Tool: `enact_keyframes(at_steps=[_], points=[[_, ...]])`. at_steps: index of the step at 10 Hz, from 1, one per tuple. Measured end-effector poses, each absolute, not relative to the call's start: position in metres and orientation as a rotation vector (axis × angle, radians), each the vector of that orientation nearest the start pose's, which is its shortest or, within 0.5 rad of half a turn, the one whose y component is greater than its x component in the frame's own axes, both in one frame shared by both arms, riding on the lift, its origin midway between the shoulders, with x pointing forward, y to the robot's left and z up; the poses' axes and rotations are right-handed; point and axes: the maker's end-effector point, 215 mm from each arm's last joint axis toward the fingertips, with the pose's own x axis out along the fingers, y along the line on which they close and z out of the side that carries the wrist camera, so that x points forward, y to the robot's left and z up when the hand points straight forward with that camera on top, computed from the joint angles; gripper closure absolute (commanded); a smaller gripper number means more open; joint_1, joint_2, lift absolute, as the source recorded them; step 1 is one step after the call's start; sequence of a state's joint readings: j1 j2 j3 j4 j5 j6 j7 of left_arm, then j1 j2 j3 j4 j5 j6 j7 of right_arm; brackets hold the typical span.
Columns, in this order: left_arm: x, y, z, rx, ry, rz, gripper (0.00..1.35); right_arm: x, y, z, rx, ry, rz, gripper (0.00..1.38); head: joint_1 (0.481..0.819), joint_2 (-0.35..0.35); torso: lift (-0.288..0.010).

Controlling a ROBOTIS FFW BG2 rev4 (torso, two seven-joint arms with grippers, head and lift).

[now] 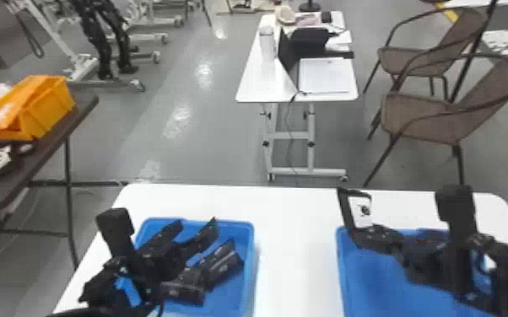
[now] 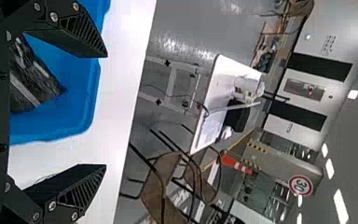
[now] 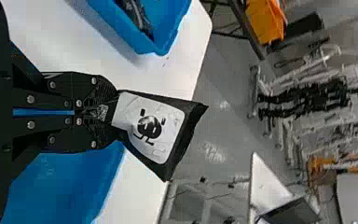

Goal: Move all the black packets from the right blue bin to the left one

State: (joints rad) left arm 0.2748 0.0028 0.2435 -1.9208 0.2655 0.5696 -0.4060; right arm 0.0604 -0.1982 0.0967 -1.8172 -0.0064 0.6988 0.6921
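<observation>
"Black packets [image 1: 223,266]: how far are we getting?"

"Partway. Several are lying in the left blue bin [image 1: 250,248], overlapping; exact count isn't coming through. One more is travelling-class work: right gripper [image 3: 110,113] is clenching a packet [image 3: 179,148] by its narrow end, above the far edge of the right blue bin [image 1: 371,288]."

"So not counting that one as done?"

"No. It's needing a release in the left bin first."

"Left gripper [image 2: 106,110]?"

"Hovering over the left bin, fingers spreading wide, nothing between them. Probably needing to make room before the drop."

"Anything left at the source?"

"Can't tell. Right arm is covering part of that bin."

"Materials?"

"Held packet is flaring from the pinch to a wide, straight end; dark film, pale label [image 3: 126,109] with rounded corners. Binned ones are looking glossy, creased, streaked with highlights. Bins are showing smooth blue walls, rounded corners, and sitting on a flat white table [image 1: 295,236]."
</observation>
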Motion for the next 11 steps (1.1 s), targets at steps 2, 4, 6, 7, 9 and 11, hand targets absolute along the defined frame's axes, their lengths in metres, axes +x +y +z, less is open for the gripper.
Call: enact_keyframes(at_steps=[2,4,6,7,9,11], points=[[0.5,0.193,-0.396,-0.381,0.39,-0.4,0.2,0.518,-0.059,-0.407,-0.11,0.473,0.887,1.28,0.695,0.143,0.0],[0.513,0.16,-0.365,-0.451,0.349,-0.484,0.2,0.521,-0.004,-0.4,-0.123,0.434,1.01,1.28,0.695,0.165,0.0],[0.518,0.147,-0.349,-0.502,0.324,-0.509,0.2,0.513,0.032,-0.402,-0.127,0.427,1.088,1.28,0.695,0.185,0.0],[0.518,0.143,-0.348,-0.51,0.33,-0.514,0.2,0.512,0.044,-0.397,-0.131,0.415,1.112,1.28,0.695,0.196,0.0],[0.516,0.142,-0.355,-0.517,0.359,-0.508,0.2,0.512,0.057,-0.39,-0.142,0.401,1.141,1.28,0.695,0.208,0.0],[0.514,0.142,-0.36,-0.527,0.377,-0.507,0.27,0.513,0.066,-0.386,-0.144,0.393,1.157,1.28,0.695,0.22,0.0]])
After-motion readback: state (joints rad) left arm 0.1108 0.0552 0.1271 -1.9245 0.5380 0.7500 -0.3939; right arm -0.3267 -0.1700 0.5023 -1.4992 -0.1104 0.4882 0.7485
